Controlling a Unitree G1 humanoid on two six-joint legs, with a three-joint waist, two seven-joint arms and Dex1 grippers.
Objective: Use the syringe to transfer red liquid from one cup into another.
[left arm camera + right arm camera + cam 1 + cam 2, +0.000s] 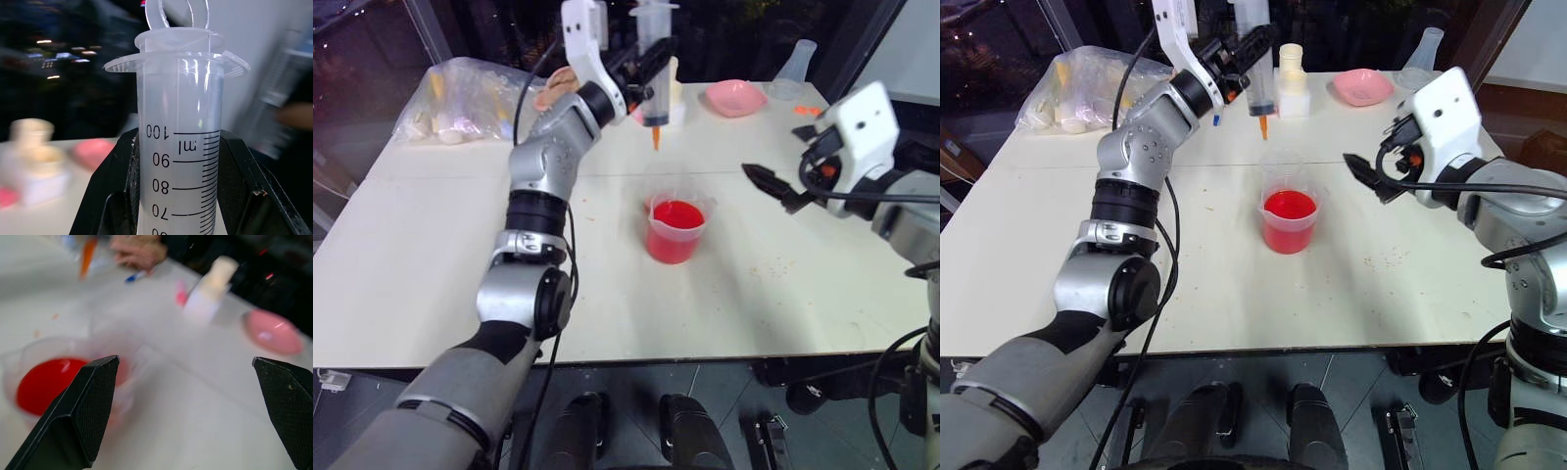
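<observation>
You have one syringe [654,59], one beaker of red liquid [676,231], one clear cup [1282,168], one pink dish [736,97] and one tall clear flask [795,67] on or above the table [431,255]. You also have two end effectors in view.

The left end effector [641,67] is closed on the syringe barrel and holds it upright, well above the table, with the orange tip [657,136] pointing down. The tip hangs above the far side of the beaker and touches nothing. The right end effector [1363,174] has its fingers spread wide and holds nothing; it sits to the right of the beaker, apart from it.

The beaker stands near the middle of the table, with the red liquid [1290,207] filling its lower part. The clear cup stands just behind the beaker; you cannot tell whether they touch.

The left wrist view shows you the barrel's printed scale [168,159], the flange and the plunger ring, with one black finger [110,196] on each side of the barrel. The right wrist view shows you a crumpled pinkish-brown thing lying near the far edge of the table and a blue pen [133,277] beside it. The head views show you a plastic bag [465,100] at the far left corner and a white bottle [1292,78] behind the syringe
</observation>
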